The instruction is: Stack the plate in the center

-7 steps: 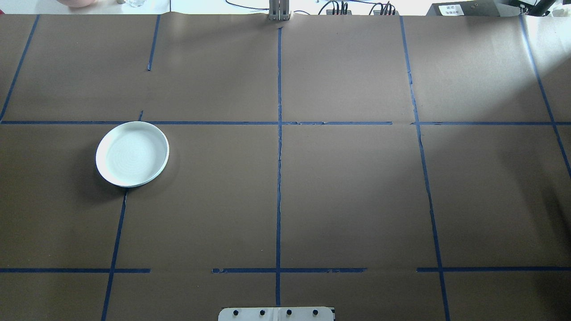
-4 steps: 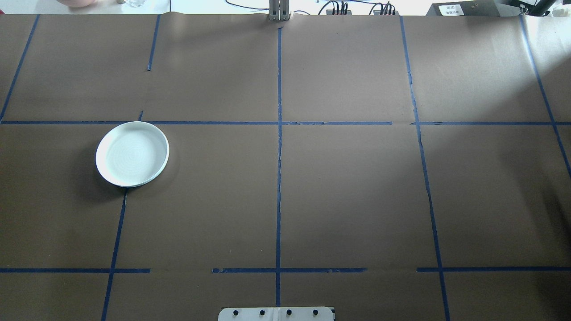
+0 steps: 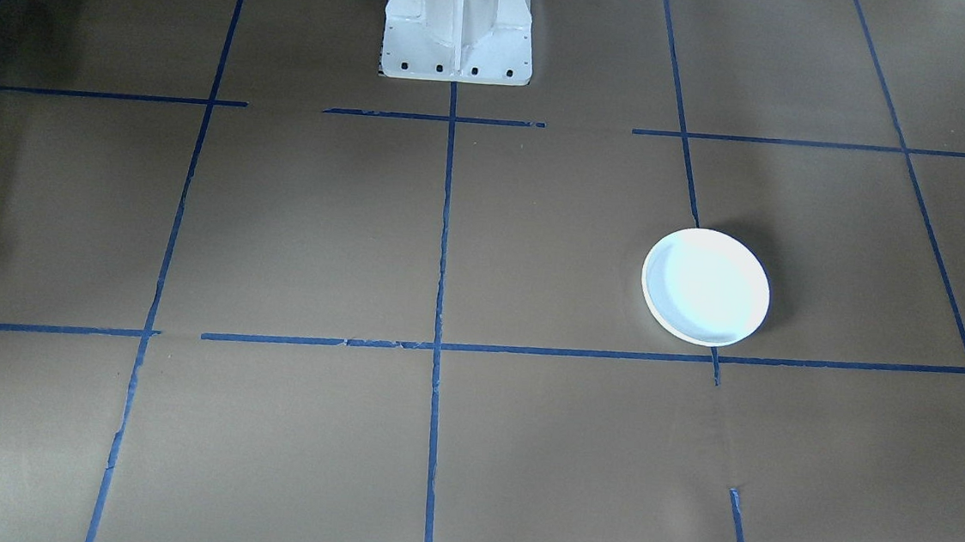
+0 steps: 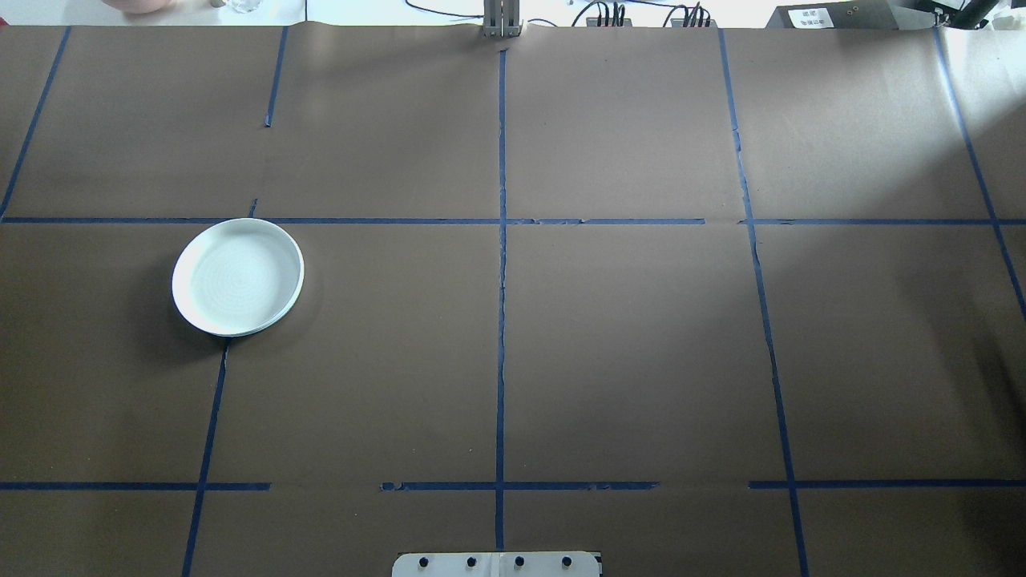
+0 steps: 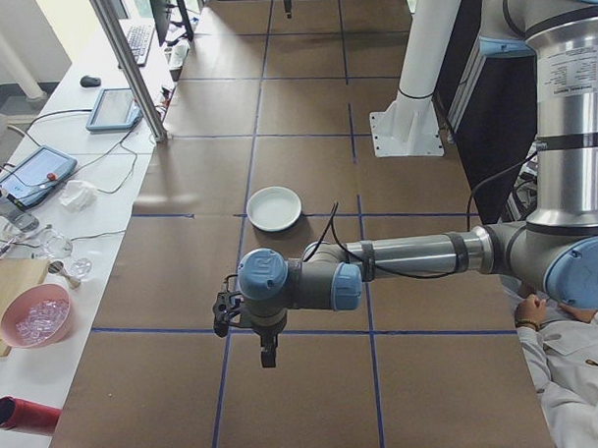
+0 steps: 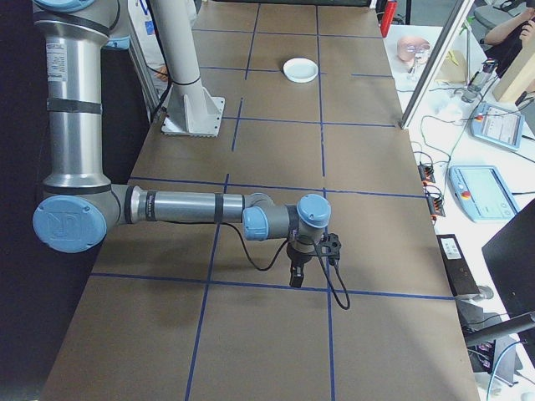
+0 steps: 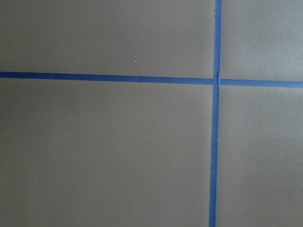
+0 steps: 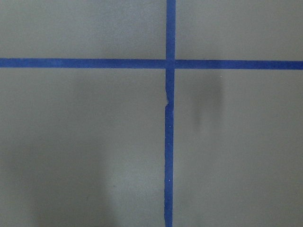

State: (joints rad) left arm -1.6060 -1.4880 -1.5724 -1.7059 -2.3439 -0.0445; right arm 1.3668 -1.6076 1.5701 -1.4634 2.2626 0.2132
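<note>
A single white plate (image 4: 237,277) sits flat on the brown paper-covered table (image 4: 625,353), on my left half, well away from the center where the blue tape lines (image 4: 502,320) cross. In the overhead view its far rim just touches a horizontal tape line and its near rim meets the top of another strip. From the operators' side, the same plate (image 3: 705,286) lies right of the middle line, just above a horizontal tape strip, with my white base column (image 3: 457,19) at the top.

Neither of my 2 arms enters the overhead or front-facing view. From the table's left end, my left arm (image 5: 408,259) stretches out low over the paper, its wrist pointing down, and my left gripper (image 5: 268,358) hangs above a tape line, well short of the plate (image 5: 274,207) and holding nothing that I can see. From the right end, my right arm (image 6: 192,209) reaches out the same way, my right gripper (image 6: 296,276) hanging above the paper far from the plate (image 6: 300,69). From these side views alone I cannot tell how far either gripper is open.

Both wrist cameras look straight down on bare paper and a tape crossing (image 7: 216,81) (image 8: 170,63).

A person in a white sleeve (image 5: 569,367) sits at the table's edge.
</note>
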